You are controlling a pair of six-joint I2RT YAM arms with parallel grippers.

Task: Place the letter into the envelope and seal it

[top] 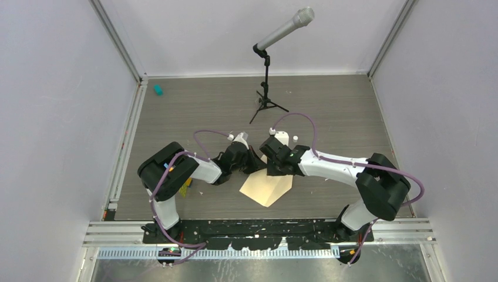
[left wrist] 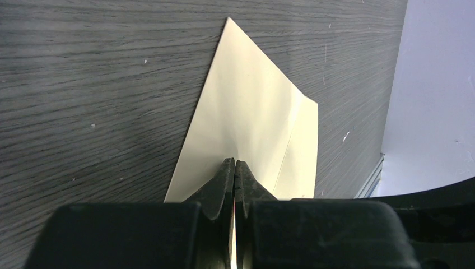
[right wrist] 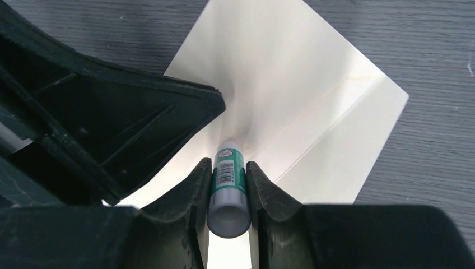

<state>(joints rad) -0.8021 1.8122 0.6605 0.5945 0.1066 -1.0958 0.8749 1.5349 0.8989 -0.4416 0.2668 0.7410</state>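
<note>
The tan envelope [top: 267,189] lies tilted on the table between both arms, with a fold line across its near-right part. It looks pale cream in the left wrist view [left wrist: 252,106] and the right wrist view [right wrist: 297,84]. The letter does not show as a separate sheet. My left gripper [top: 255,166] is shut [left wrist: 234,163], its fingertips resting on the envelope's paper, inward of its edges. My right gripper [top: 272,170] is shut [right wrist: 229,167] on a green-and-white glue stick [right wrist: 228,193], whose tip touches the paper right beside the left gripper's black body [right wrist: 112,123].
A microphone on a tripod stand [top: 267,88] is at the back centre. A small teal object [top: 157,89] lies at the back left. A yellow item [top: 185,189] sits by the left arm. Walls with metal rails enclose the table.
</note>
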